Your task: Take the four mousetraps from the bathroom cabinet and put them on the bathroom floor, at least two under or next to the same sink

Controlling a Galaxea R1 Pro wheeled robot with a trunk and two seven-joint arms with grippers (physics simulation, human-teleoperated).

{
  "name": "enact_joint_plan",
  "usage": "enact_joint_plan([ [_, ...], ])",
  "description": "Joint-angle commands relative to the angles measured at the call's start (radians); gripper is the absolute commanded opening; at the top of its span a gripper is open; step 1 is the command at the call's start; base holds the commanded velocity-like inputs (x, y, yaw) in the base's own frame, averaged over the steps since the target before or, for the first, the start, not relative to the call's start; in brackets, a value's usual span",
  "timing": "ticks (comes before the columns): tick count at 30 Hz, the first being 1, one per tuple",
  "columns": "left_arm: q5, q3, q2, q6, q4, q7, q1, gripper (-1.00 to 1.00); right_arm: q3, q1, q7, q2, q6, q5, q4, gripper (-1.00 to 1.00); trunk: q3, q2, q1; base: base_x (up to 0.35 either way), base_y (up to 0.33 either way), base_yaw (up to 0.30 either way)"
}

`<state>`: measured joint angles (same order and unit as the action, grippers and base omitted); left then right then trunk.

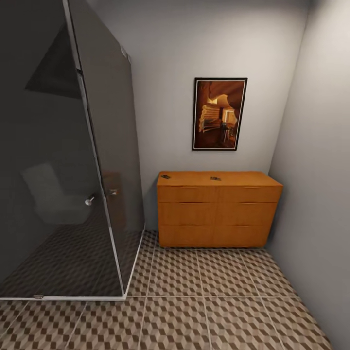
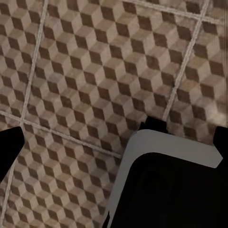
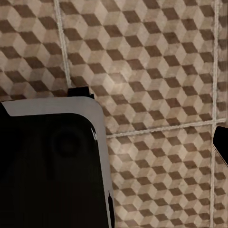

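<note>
Left gripper and right gripper: spread or pressed together cannot be told; dark finger edges are seen in the left wrist view over the bathroom floor.

Wrist views: cube-patterned tiles and a dark, white-edged robot body part are recorded.

Head view: the cabinet is shown against the far wall, with two mousetraps on top, beside the shower screen.

Risk, judged: the tiny traps could be knocked off, or the screen clipped, on approach.
</note>
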<state>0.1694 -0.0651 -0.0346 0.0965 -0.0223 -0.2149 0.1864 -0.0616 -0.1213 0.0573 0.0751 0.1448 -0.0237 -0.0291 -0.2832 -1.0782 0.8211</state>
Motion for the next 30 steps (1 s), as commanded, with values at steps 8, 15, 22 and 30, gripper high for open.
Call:
enact_joint_plan([
  [8, 0.004, -0.008, 0.001, 0.005, 0.001, 0.000, 0.001, 1.00, -0.005, -0.001, 0.000, 0.000, 0.007, -0.002, -0.003, 1.00, -0.001, -0.001, 0.001, 0.323, -0.076, 0.000],
  [15, 0.006, -0.008, 0.000, 0.010, 0.001, 0.000, 0.001, 1.00, -0.005, -0.001, 0.000, 0.000, 0.007, -0.002, -0.003, 1.00, -0.001, -0.001, 0.001, 0.318, -0.098, 0.000],
  [22, 0.007, -0.009, -0.001, 0.013, 0.001, 0.000, 0.001, 1.00, -0.005, -0.001, -0.001, 0.000, 0.007, -0.001, -0.003, 1.00, -0.001, -0.001, 0.001, 0.308, -0.123, 0.000],
  [30, 0.007, -0.011, -0.001, 0.014, 0.001, 0.000, 0.001, 1.00, -0.005, -0.001, -0.001, 0.000, 0.007, -0.001, -0.003, 1.00, -0.001, -0.001, 0.001, 0.304, -0.134, 0.000],
])
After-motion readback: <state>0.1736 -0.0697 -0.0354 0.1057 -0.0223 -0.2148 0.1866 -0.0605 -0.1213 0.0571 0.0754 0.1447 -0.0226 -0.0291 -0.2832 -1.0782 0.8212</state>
